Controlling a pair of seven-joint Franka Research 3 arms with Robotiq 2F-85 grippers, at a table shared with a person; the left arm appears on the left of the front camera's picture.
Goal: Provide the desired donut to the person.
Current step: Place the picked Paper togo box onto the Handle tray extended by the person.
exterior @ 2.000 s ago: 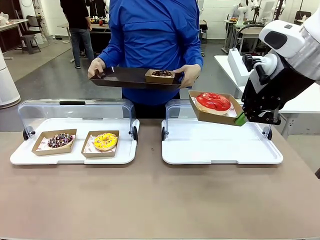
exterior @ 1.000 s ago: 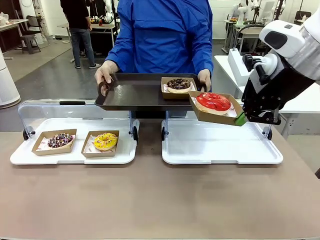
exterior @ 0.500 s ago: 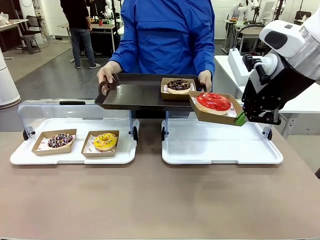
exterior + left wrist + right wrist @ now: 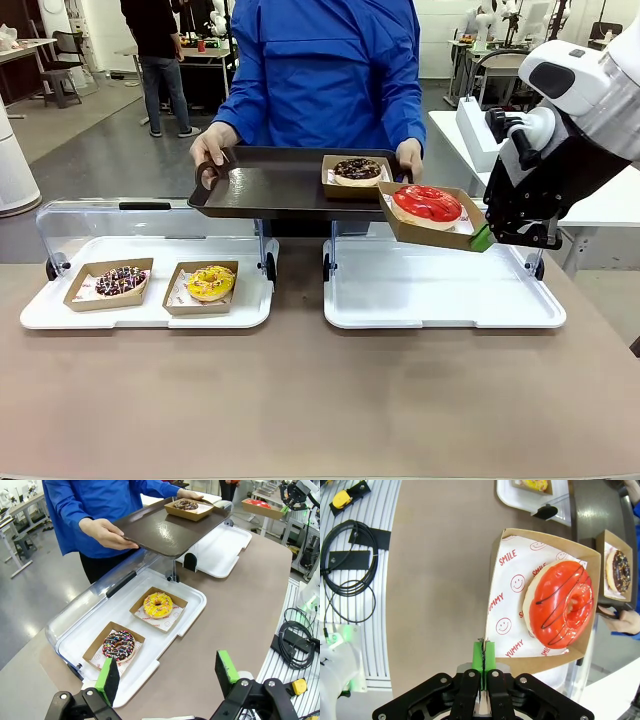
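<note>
Between the right gripper's (image 4: 483,655) green pads (image 4: 479,656), pressed fully together, sits the thin rim of a brown cardboard tray (image 4: 495,600); the pinch is at 1 edge, seen from the right wrist. Just beyond the fingertips lies printed liner paper, then the red-glazed donut (image 4: 560,605) with thin dark drizzle, filling the far half of the tray. From the front, this gripper (image 4: 484,238) holds the tray (image 4: 425,232) aloft and tilted, the red donut (image 4: 427,203) riding in it, above the right white serving tray (image 4: 440,300).

Past the held tray, touching or just beside its far edge, is the dark rectangular tray (image 4: 270,190) carried by the person (image 4: 320,70) in a blue jacket, 1 hand (image 4: 212,150) at each end. On it rests a chocolate donut (image 4: 356,168) in its own box.

Left gripper (image 4: 170,675): fingers spread wide, nothing between them. Beyond its tips, on the left white serving tray (image 4: 185,620), a sprinkled chocolate donut (image 4: 119,645) nearest, a yellow donut (image 4: 158,605) farther, both boxed.
</note>
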